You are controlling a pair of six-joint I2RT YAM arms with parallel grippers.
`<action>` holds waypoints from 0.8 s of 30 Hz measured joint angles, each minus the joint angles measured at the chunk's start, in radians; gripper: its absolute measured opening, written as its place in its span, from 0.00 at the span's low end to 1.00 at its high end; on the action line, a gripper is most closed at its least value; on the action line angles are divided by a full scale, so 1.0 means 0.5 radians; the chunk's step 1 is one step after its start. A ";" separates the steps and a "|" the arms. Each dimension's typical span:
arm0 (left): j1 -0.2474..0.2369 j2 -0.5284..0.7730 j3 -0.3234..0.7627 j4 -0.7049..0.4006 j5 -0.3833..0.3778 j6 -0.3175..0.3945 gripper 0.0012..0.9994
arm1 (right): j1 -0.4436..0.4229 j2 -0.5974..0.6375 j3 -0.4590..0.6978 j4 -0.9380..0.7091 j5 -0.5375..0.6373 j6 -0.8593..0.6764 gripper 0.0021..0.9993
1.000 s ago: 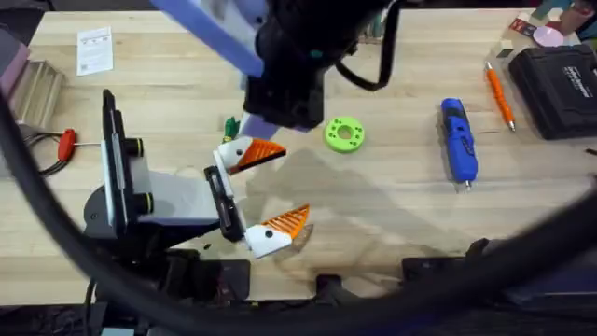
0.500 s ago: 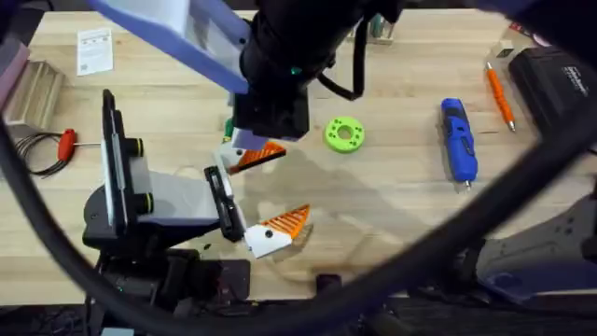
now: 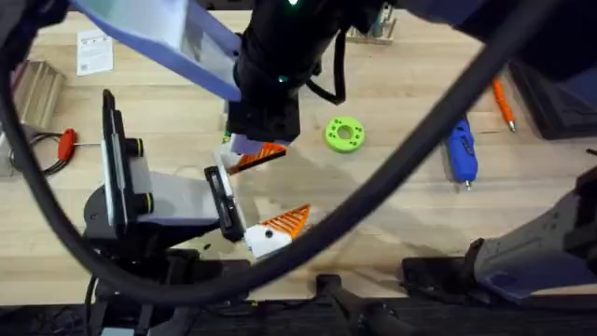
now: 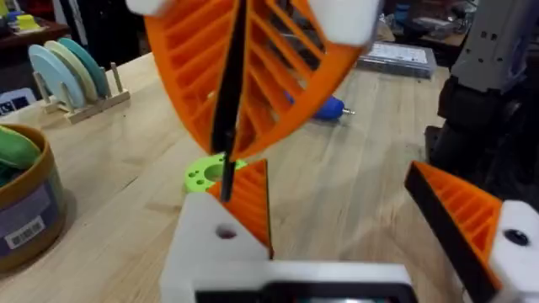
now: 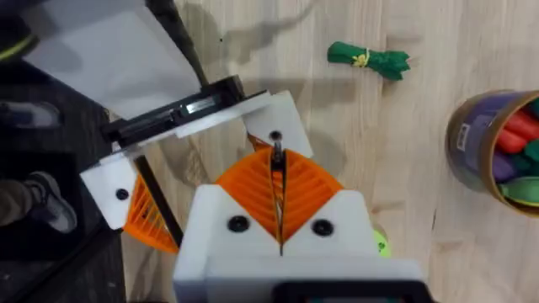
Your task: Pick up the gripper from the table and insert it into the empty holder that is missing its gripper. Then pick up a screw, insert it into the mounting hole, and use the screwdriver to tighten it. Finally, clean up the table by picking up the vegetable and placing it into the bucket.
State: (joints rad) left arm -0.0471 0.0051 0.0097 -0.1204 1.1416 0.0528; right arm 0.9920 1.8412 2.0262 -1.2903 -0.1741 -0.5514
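We are observing the right gripper (image 5: 278,206) pressing closed on a thin screw (image 5: 277,153), directly over the holder (image 5: 268,124). The vegetable (image 5: 368,60) is lying well apart.

**Three cameras, one shared patch at centre-left**

The overhead camera looks down and forward on the wooden surface (image 3: 410,201), with a dark arm close beneath it in the upper centre of the frame. The left wrist camera sits low, facing level across the boards, very near the holder (image 4: 221,244). The right wrist camera faces straight down, close above that holder (image 5: 274,126). All three views share it; both wrist views share the bucket (image 4: 25,215) (image 5: 493,147).
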 joint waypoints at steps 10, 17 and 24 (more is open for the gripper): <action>0.000 0.000 0.000 0.000 0.000 0.000 0.99 | 0.000 0.019 0.000 -0.023 0.000 0.000 0.00; 0.000 0.000 0.000 0.000 0.000 0.000 0.99 | 0.000 0.019 0.000 -0.025 0.000 0.000 0.00; 0.000 0.001 0.000 0.000 0.000 0.000 0.99 | 0.000 0.024 0.000 -0.024 0.000 0.000 0.00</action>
State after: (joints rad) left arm -0.0471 0.0055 0.0097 -0.1204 1.1416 0.0528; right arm 0.9920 1.8533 2.0262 -1.3022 -0.1741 -0.5514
